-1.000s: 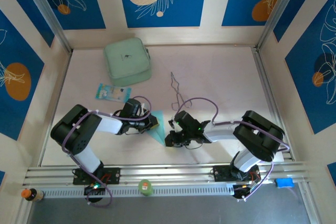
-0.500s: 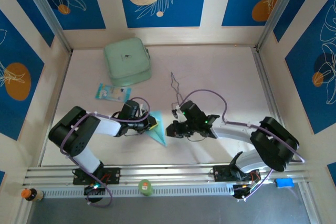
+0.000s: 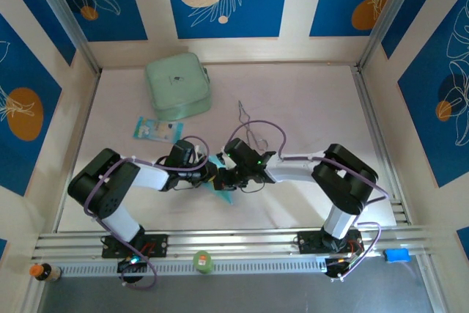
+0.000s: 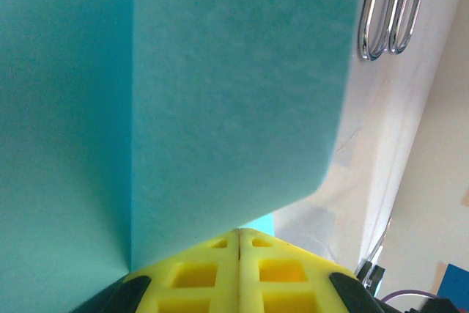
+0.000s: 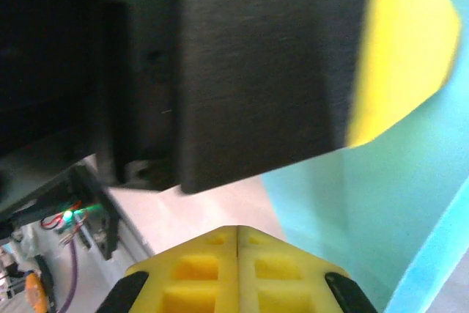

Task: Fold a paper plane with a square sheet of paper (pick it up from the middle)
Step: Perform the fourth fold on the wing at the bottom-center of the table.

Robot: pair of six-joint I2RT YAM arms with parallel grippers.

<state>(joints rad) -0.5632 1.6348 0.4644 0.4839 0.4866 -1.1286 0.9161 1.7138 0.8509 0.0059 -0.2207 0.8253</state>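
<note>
The cyan sheet of paper [image 3: 223, 195], folded to a pointed shape, lies near the table's front centre, mostly covered by both grippers. In the left wrist view the paper [image 4: 220, 93] rises as a creased wall straight out of my left gripper [image 4: 239, 234], whose yellow jaws are shut on its lower edge. Seen from above, my left gripper [image 3: 213, 175] and right gripper [image 3: 222, 179] meet tip to tip. The right gripper [image 5: 238, 229] is shut with nothing in it, its tip over bare table beside the paper [image 5: 381, 203], under the left gripper's black body [image 5: 249, 71].
Metal tongs [image 3: 249, 126] lie just behind the grippers. A mint-green case [image 3: 178, 87] sits at the back left, with a blue-and-white packet [image 3: 157, 130] in front of it. Walls enclose the table on three sides.
The right arm swung left until its gripper met the left gripper and the paper, and its jaws closed fully. The left gripper kept its grip, and the paper is now mostly covered.
</note>
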